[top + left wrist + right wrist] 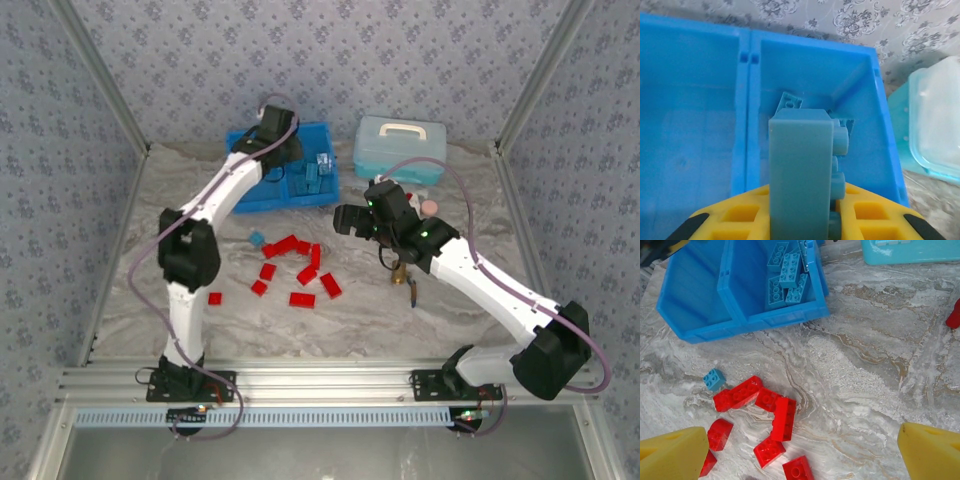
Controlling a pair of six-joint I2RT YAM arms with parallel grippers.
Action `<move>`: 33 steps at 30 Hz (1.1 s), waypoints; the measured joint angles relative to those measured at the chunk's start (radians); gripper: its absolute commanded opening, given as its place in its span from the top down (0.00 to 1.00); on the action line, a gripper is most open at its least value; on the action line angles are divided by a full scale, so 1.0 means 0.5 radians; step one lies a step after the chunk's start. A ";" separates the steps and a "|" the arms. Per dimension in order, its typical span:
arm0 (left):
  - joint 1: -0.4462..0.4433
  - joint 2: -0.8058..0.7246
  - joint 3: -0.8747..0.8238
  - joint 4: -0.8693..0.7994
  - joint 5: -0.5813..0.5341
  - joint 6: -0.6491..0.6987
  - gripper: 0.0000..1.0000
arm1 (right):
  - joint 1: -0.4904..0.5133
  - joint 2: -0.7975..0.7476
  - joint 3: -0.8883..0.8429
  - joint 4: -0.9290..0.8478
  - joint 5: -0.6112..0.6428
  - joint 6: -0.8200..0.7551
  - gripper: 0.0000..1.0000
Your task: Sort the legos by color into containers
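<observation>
Over the worktop, top cam: left arm point(215, 200) reaches to the blue tray point(250, 200) at the far side; right arm point(470, 270) hangs beside the red legos point(295, 268), scattered mid-worktop point(350, 330).
Sorted so far: light-blue legos point(318, 172) lie in the tray's right compartment; one loose blue brick point(257, 238) sits just beside the reds.
Bystanders: pale lidded case point(400, 145) right of the tray; brass fitting point(403, 277) near the right arm.
Left wrist cam: left fingers point(740, 220) clamped on a light-blue brick point(800, 170), studs facing right, above the right compartment point(860, 100), close to the divider point(742, 125).
Right wrist cam: right fingers point(670, 452) wide apart, nothing btwn them, over the red pile; several reds touch one another.
Handling (judged): bricks look light, stiff, hard plastic w/ smooth sides, so prob. slippery but not fragile. Best taken across the flat long sides, not over the studs. An outlying red seems easier than one wedged against its neighbours.
Surface: flat grey-white marbled worktop.
Room: patterned blue-grey wall panels on three sides, metal rail along the near edge.
</observation>
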 measured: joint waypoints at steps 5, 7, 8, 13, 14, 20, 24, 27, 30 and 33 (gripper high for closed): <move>0.000 0.462 0.632 -0.128 -0.052 0.153 0.81 | -0.027 0.000 -0.008 0.002 -0.002 0.000 0.00; 0.000 0.579 0.775 -0.148 -0.069 0.206 0.79 | -0.042 0.000 -0.021 0.002 -0.002 0.000 0.00; -0.001 0.629 0.828 -0.154 -0.083 0.237 0.78 | -0.050 0.000 -0.027 0.001 -0.002 0.000 0.00; -0.008 0.766 0.880 -0.154 -0.135 0.366 0.71 | -0.069 0.000 -0.048 0.002 -0.002 0.000 0.00; -0.012 0.790 0.882 -0.150 -0.146 0.395 0.69 | -0.073 0.000 -0.052 0.002 -0.003 0.000 0.00; -0.026 0.872 0.885 -0.138 -0.170 0.500 0.54 | -0.077 0.000 -0.054 0.002 -0.004 0.000 0.00; -0.040 0.873 0.908 -0.143 -0.170 0.517 0.50 | -0.079 0.000 -0.056 0.006 -0.011 0.000 0.00; -0.047 0.872 0.946 -0.150 -0.170 0.516 0.49 | -0.081 0.001 -0.056 0.007 -0.019 0.001 0.00; -0.050 0.835 0.976 -0.186 -0.165 0.505 0.50 | -0.081 0.000 -0.056 0.007 -0.024 0.001 0.00; -0.061 0.731 0.976 -0.256 -0.163 0.482 0.50 | -0.081 0.000 -0.056 0.007 -0.024 0.001 0.00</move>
